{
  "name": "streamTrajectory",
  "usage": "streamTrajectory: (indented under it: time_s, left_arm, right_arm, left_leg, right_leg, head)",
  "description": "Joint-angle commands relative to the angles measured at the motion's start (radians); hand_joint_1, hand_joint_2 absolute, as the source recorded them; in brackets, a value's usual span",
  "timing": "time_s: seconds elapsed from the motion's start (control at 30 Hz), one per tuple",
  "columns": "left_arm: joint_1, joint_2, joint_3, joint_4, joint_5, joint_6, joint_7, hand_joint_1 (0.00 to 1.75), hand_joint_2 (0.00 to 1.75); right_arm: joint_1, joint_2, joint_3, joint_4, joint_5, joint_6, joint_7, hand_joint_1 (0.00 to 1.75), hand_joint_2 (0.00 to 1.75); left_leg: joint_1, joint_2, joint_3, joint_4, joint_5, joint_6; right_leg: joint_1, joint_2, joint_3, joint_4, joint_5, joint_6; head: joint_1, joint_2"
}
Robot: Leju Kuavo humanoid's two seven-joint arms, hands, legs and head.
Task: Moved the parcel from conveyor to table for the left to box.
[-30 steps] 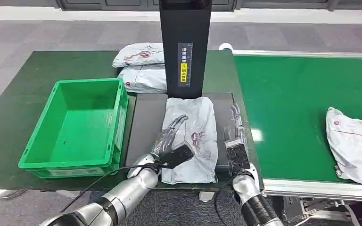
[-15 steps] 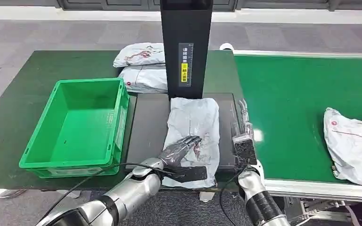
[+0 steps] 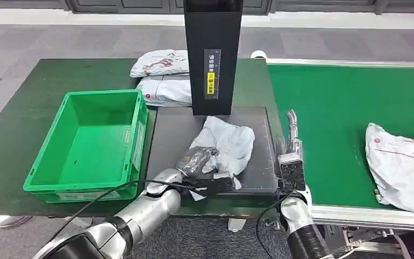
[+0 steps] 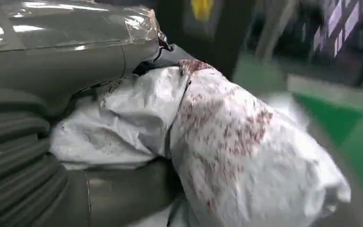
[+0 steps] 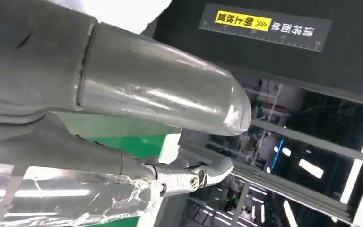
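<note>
Parcel [image 3: 225, 143] now bunched, crumpled, gripped by left hand [image 3: 194, 161]; right hand [image 3: 291, 141] empty, fingers extended.

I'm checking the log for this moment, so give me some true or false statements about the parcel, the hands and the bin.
1. The left hand grips the crumpled parcel on the black mat. True.
2. The green bin holds a parcel. False: it is empty.
3. The right hand holds a parcel. False: it holds nothing, fingers apart.
4. Another parcel lies on the green conveyor. True.
</note>
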Motion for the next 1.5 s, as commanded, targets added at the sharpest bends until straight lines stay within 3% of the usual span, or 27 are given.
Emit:
streamTrajectory:
  time_s: [0.03,0.2,0.23,0.27,0.33,0.37,0.43,0.5,0.63,0.67,0.9,0.97,1.23,1.27,1.3,1.33,1.4,1.43,1.5]
  left_arm:
    - [0.029,0.097,0.31,-0.323,0.102,0.176,-0.056,1.75,1.75]
    - [0.039,0.093,0.313,-0.329,0.102,0.174,-0.055,1.75,1.75]
    - [0.041,0.094,0.337,-0.335,0.075,0.283,-0.06,1.75,1.75]
    - [0.057,0.091,0.42,-0.389,0.004,0.289,-0.057,1.75,1.75]
    - [0.098,0.043,0.753,-0.549,-0.317,0.289,-0.081,1.75,1.75]
    - [0.097,0.033,0.831,-0.576,-0.378,0.289,-0.102,1.75,1.75]
    - [0.08,-0.014,1.124,-0.682,-0.567,0.289,-0.252,1.75,1.75]
    - [0.085,-0.012,1.241,-0.736,-0.671,0.289,-0.263,1.75,1.75]
    - [0.085,-0.012,1.241,-0.736,-0.671,0.289,-0.263,1.75,1.75]
    - [0.092,-0.008,1.308,-0.743,-0.759,0.289,-0.25,1.75,1.75]
    - [0.216,0.106,1.181,-0.819,-0.869,0.289,0.017,1.75,1.75]
    - [0.214,0.138,1.127,-0.729,-0.902,0.289,0.093,1.75,1.75]
    - [0.214,0.138,1.127,-0.729,-0.902,0.289,0.093,1.75,1.75]
    - [0.203,0.204,1.013,-0.62,-0.925,0.289,0.227,1.55,1.75]
    - [0.193,0.218,0.957,-0.574,-0.925,0.289,0.278,0.0,1.75]
    - [0.149,0.235,0.893,-0.442,-0.9,0.289,0.308,0.0,1.75]
    - [0.07,0.24,0.886,-0.244,-0.847,0.289,0.288,0.0,1.75]
    - [-0.02,0.224,0.908,-0.015,-0.688,0.231,0.151,0.0,1.75]
    - [-0.049,0.21,0.889,0.045,-0.623,0.197,0.069,0.0,1.75]
  right_arm:
    - [0.067,0.014,-0.056,-0.071,0.009,0.015,0.007,0.0,0.0]
    - [0.06,0.015,-0.057,-0.067,0.009,0.016,0.007,0.0,0.0]
    - [0.061,0.015,-0.058,-0.066,0.008,0.017,0.007,0.0,0.0]
    - [0.06,0.015,-0.058,-0.066,0.008,0.018,0.007,0.0,0.0]
    - [0.057,0.016,-0.057,-0.058,0.008,0.019,0.006,0.0,0.0]
    - [0.056,0.016,-0.056,-0.055,0.007,0.017,0.006,0.0,0.0]
    - [0.059,0.01,-0.055,-0.056,-0.002,0.008,0.006,0.0,0.0]
    - [0.07,0.003,-0.054,-0.065,-0.008,0.006,0.006,0.0,0.0]
    - [0.07,0.003,-0.054,-0.065,-0.008,0.006,0.006,0.0,0.0]
    - [0.075,-0.001,-0.055,-0.069,-0.016,0.007,0.01,0.0,0.0]
    - [0.104,-0.017,-0.056,-0.098,-0.022,0.007,0.02,0.0,0.0]
    - [0.111,-0.02,-0.057,-0.107,-0.023,0.008,0.023,0.0,0.0]
    - [0.111,-0.02,-0.057,-0.107,-0.023,0.008,0.023,0.0,0.0]
    - [0.111,-0.023,-0.057,-0.107,-0.029,0.0,0.031,0.0,0.0]
    - [0.112,-0.023,-0.057,-0.112,-0.028,0.001,0.031,0.0,0.0]
    - [0.114,-0.028,-0.06,-0.117,-0.031,0.004,0.031,0.0,0.0]
    - [0.105,-0.03,-0.07,-0.101,-0.032,0.004,0.028,0.0,0.0]
    - [0.111,-0.035,-0.07,-0.12,-0.023,0.011,0.033,0.0,0.0]
    - [0.108,-0.04,-0.075,-0.119,-0.012,0.027,0.044,0.0,0.0]
  left_leg:
    - [0.001,0.003,0.0,0.0,-0.002,-0.001]
    - [0.0,0.003,0.0,-0.001,-0.001,-0.001]
    - [0.0,0.002,-0.001,0.0,-0.001,-0.001]
    - [0.001,0.002,-0.001,-0.001,-0.001,0.0]
    - [0.0,0.004,-0.002,0.0,-0.002,0.0]
    - [0.001,0.007,-0.003,0.001,-0.002,0.0]
    - [0.001,0.008,-0.003,0.001,-0.002,-0.001]
    - [0.002,0.008,-0.004,0.001,-0.003,-0.001]
    - [0.001,0.01,-0.001,-0.001,-0.002,-0.001]
    - [0.001,0.009,-0.002,-0.001,-0.002,-0.001]
    - [0.001,0.01,0.001,-0.003,-0.003,-0.001]
    - [0.001,0.009,0.0,-0.002,-0.003,-0.001]
    - [0.001,0.004,-0.003,-0.001,-0.002,-0.001]
    - [0.001,0.003,-0.002,-0.002,-0.002,-0.001]
    - [0.001,0.003,-0.003,-0.001,-0.002,-0.002]
    - [0.001,0.002,-0.002,-0.002,-0.002,-0.002]
    - [0.001,-0.001,-0.002,-0.002,-0.001,-0.002]
    - [0.0,-0.001,-0.003,-0.002,-0.001,-0.002]
    - [0.001,-0.009,-0.002,-0.003,0.001,-0.002]
  right_leg:
    - [0.001,0.001,-0.001,0.0,-0.001,-0.001]
    - [0.001,0.001,-0.001,-0.001,-0.001,-0.002]
    - [0.0,0.001,-0.002,0.0,-0.001,-0.001]
    - [0.001,0.0,-0.001,-0.001,-0.001,-0.002]
    - [0.001,0.003,-0.003,0.0,-0.001,-0.001]
    - [0.001,0.005,-0.004,0.0,-0.001,-0.001]
    - [0.001,0.006,-0.005,0.0,-0.001,-0.002]
    - [0.002,0.006,-0.005,0.001,-0.001,-0.002]
    - [0.001,0.007,-0.004,-0.001,-0.001,-0.002]
    - [0.001,0.007,-0.005,0.0,-0.001,-0.002]
    - [0.002,0.006,-0.003,-0.002,-0.002,-0.003]
    - [0.002,0.005,-0.004,-0.001,-0.003,-0.003]
    - [0.001,0.001,-0.005,0.0,-0.003,-0.003]
    - [0.001,0.0,-0.004,-0.001,-0.004,-0.003]
    - [0.001,0.0,-0.005,0.0,-0.003,-0.003]
    - [0.001,-0.001,-0.004,0.0,-0.004,-0.003]
    - [0.001,-0.005,-0.003,-0.001,-0.004,-0.003]
    - [0.0,-0.004,-0.005,0.0,-0.003,-0.003]
    - [0.002,-0.013,-0.002,-0.002,-0.004,-0.004]
  head:
    - [0.0,0.0]
    - [0.0,0.0]
    - [0.0,0.0]
    - [0.0,0.0]
    - [0.0,0.0]
    - [0.0,0.0]
    - [0.0,0.0]
    - [0.0,0.0]
    - [0.0,0.0]
    - [0.0,0.0]
    - [0.0,0.0]
    - [0.0,0.0]
    - [0.0,0.0]
    - [0.0,0.0]
    - [0.0,0.0]
    - [0.0,0.0]
    - [0.0,0.0]
    - [0.0,0.0]
    - [0.0,0.0]
